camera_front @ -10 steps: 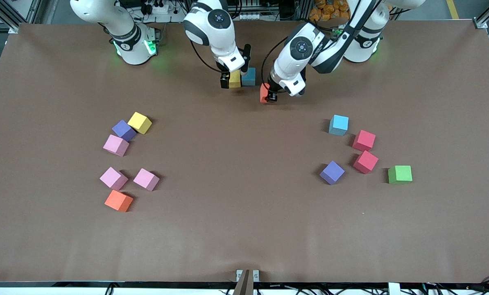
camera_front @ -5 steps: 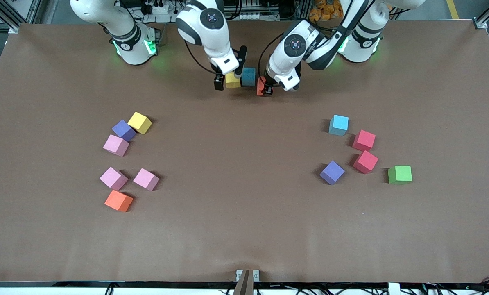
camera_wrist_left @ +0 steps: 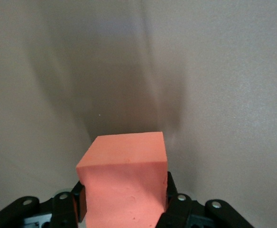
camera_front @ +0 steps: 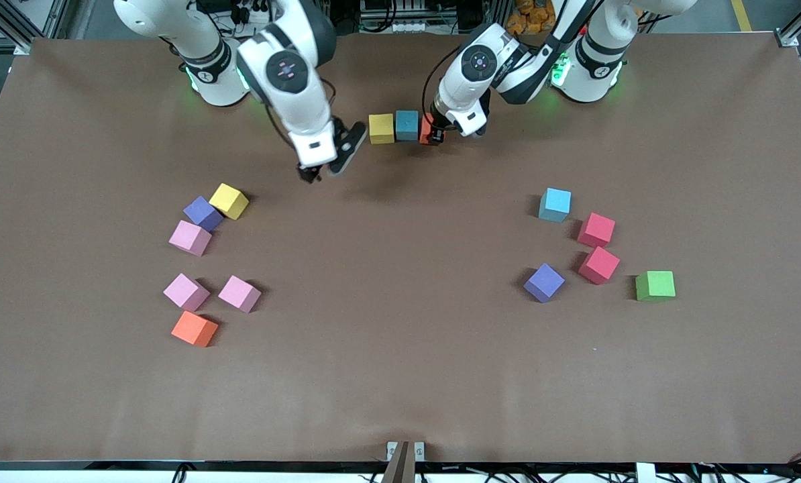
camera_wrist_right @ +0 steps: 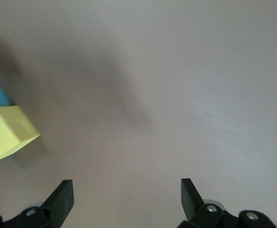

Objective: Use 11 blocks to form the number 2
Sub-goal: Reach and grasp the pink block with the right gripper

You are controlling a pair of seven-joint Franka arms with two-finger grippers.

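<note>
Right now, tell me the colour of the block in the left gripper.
Orange: the block clamped in the left gripper shows best in the left wrist view.

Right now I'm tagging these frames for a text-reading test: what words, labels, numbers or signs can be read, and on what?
None can be read.
The blocks, the orange block in the left gripper and the table bear no print.
The arms' round joint caps carry small marks, too small to read.
</note>
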